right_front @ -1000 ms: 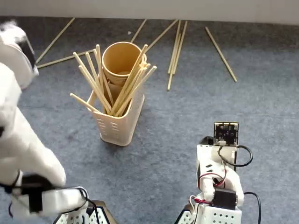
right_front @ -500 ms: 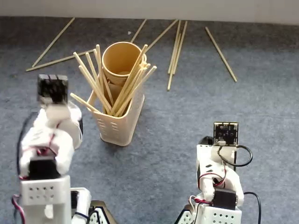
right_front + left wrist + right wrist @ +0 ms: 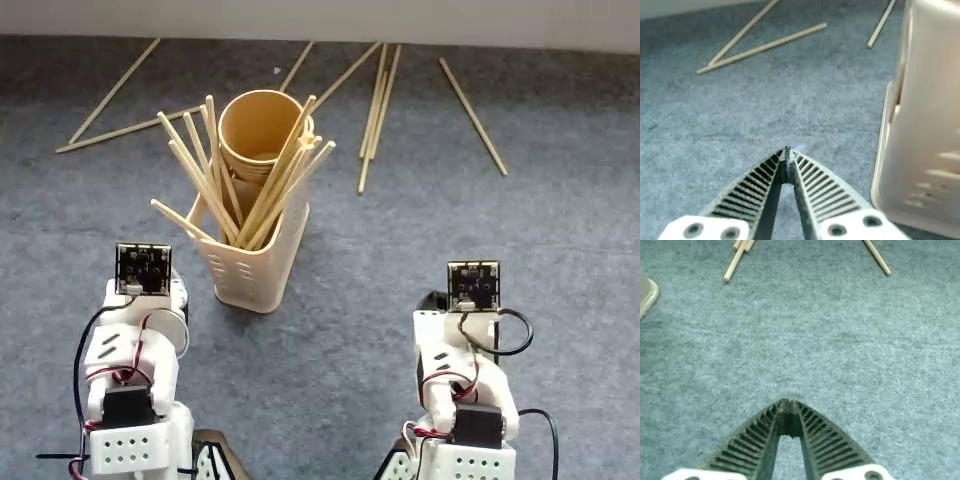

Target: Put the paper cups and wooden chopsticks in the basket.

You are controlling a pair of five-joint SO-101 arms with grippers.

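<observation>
Left gripper [image 3: 786,154]: fingers pressed tip to tip, nothing held; low over the grey carpet [image 3: 715,110], just beside the basket [image 3: 925,125] wall.
Right gripper [image 3: 788,404]: also closed tip to tip, empty; over bare carpet, well apart from the basket.
Arms: two, left arm [image 3: 135,340] and right arm [image 3: 462,350], folded back at the near edge.
Basket count: one, cream, slotted, upright, farther out than both arms and nearer the left one.
Paper cups [image 3: 258,125]: nested stack standing in the basket; at least two rims, exact count unclear.
Chopsticks in basket [image 3: 215,185]: about ten, fanned out and leaning around the cups; too crossed for a sure count.
Loose chopsticks [image 3: 375,110]: about seven on the carpet beyond the basket: two left, four centre, one right.
Left wrist view: the left pair lies in a V.
Right wrist view: a basket corner, plus ends of the centre and right sticks.
</observation>
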